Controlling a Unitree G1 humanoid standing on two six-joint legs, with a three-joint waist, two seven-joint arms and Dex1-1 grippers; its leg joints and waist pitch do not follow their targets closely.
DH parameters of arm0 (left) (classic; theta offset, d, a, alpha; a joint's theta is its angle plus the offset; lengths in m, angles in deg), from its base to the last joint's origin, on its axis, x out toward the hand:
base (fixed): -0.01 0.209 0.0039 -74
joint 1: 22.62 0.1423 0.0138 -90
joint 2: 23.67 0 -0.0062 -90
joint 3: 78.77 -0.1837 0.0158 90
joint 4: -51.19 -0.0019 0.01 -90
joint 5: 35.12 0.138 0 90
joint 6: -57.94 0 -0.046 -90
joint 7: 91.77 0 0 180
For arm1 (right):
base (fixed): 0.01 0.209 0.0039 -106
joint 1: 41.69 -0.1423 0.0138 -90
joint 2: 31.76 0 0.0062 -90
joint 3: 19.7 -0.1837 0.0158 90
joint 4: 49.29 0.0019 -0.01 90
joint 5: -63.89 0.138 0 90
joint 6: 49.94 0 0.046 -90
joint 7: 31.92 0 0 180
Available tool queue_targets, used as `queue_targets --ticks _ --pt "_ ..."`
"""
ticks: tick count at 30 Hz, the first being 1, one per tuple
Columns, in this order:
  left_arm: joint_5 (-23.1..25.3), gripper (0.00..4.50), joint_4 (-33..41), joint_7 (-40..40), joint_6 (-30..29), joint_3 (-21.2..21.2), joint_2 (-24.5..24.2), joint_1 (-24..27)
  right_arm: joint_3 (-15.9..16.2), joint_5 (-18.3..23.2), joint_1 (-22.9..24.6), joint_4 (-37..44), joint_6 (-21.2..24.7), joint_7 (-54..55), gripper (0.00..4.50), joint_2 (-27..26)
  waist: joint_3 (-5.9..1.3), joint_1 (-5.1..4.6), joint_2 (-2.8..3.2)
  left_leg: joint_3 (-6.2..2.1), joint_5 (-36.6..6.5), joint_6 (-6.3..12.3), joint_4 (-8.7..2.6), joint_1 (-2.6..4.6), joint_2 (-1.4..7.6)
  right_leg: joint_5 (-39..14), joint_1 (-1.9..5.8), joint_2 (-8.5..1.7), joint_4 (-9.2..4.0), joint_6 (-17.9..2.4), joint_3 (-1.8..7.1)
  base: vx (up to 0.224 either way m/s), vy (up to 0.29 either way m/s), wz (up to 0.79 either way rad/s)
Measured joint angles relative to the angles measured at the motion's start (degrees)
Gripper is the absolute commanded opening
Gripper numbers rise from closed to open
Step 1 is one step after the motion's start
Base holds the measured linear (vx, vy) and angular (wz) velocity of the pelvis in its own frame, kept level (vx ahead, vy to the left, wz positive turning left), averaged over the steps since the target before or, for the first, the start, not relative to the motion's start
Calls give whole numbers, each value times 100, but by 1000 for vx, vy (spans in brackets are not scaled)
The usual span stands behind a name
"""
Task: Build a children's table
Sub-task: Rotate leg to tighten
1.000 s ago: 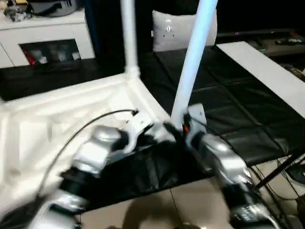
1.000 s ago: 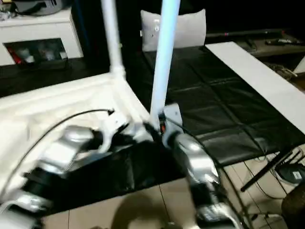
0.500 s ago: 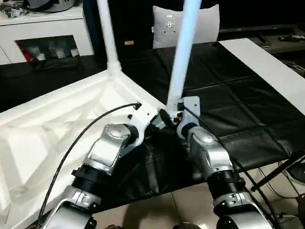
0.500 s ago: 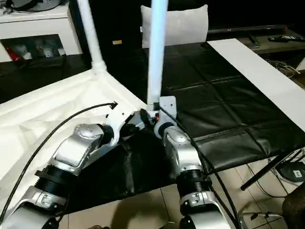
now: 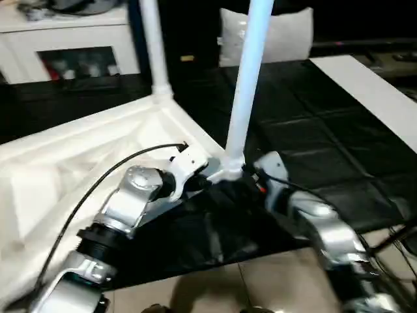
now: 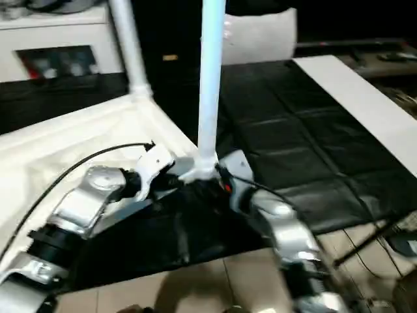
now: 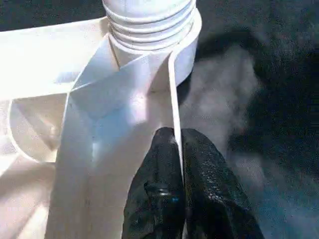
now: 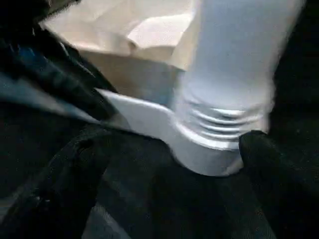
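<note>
Upside down on a black quilted mat (image 5: 326, 143): the white plastic table top (image 5: 71, 176), ribbed underside facing up. Two white tube legs already standing in its corner sockets, the far leg (image 5: 151, 45) at the back corner, the near leg (image 5: 246, 85) at the corner closest to the grippers, both rising out of the top of the head views.

Left gripper (image 7: 177, 149) pinching the thin rim wall of the table top, just beside the near socket (image 7: 154, 35); black fingers (image 7: 159, 189) pressed together, one on each side of the wall (threaded rings of the leg base visible at the socket collar). In the head views, this gripper's white wrist housing (image 5: 189, 166) just beside the foot of the near leg, a black cable (image 5: 111, 179) arching back along the silver forearm.

Right gripper (image 8: 164, 164) spread wide around the foot of the near leg, one dark finger (image 8: 276, 174) on each side of the socket collar, apart from the tube (no grip on it). Right forearm (image 5: 322, 228) coming in from the right.

Behind the mat: a grey-white pillow (image 5: 280, 36) and, on the left, a white cabinet (image 5: 71, 45) with glass doors. A white board (image 5: 371, 91) lying along the right side of the mat.
</note>
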Motion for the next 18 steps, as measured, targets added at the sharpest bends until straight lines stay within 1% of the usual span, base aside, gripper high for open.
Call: queue_targets --ticks 2,5,7,10,11,12,14,17,18 --pt "-28 0 -103 455 446 -101 -195 0 1 51 0 12 -80 -320 447 194 0 53 0 0 0 0 7 0 0 6 6 -2 0 2 0 0 0 0" --pt "-42 0 -174 869 847 -236 -373 -16 41 143 -1 16 -95 -643 447 354 -2 103 2 0 0 2 17 2 -3 10 15 -8 -1 2 1 0 0 0" --pt "-70 0 -286 1168 1180 -343 -443 -42 118 238 -5 17 -116 -980 447 499 -3 105 2 1 0 3 19 7 -8 12 22 -13 -4 0 5 0 0 0" --pt "-113 0 -344 1413 1403 -398 -475 -45 194 280 -9 17 -168 -1275 447 613 -3 88 2 1 0 3 18 15 -9 17 23 -13 -3 0 7 0 0 0" --pt "-134 0 -398 1521 1520 -419 -483 -63 233 285 -19 8 -188 -1417 431 631 -3 85 1 2 0 3 18 18 -8 17 23 -12 1 0 6 0 0 0" --pt "-170 0 -466 1635 1607 -457 -507 -94 262 294 -24 8 -213 -1550 431 647 -3 85 2 2 0 3 15 20 -7 17 23 -11 2 0 4 0 0 0" --pt "-221 0 -558 1900 1784 -481 -562 -117 330 402 -55 -10 -216 -1853 410 696 -3 90 1 2 0 2 14 25 -3 17 23 -9 5 1 3 0 0 0" --pt "-235 0 -579 2103 1950 -521 -603 -127 424 456 -120 -21 -216 -2092 384 734 -3 106 0 4 1 3 16 24 -2 17 24 -8 5 0 3 0 0 0" --pt "-244 0 -613 2148 1995 -542 -609 -151 458 471 -141 -22 -217 -2144 384 735 -3 107 0 5 1 3 17 24 -2 17 25 -8 5 0 4 0 0 0"
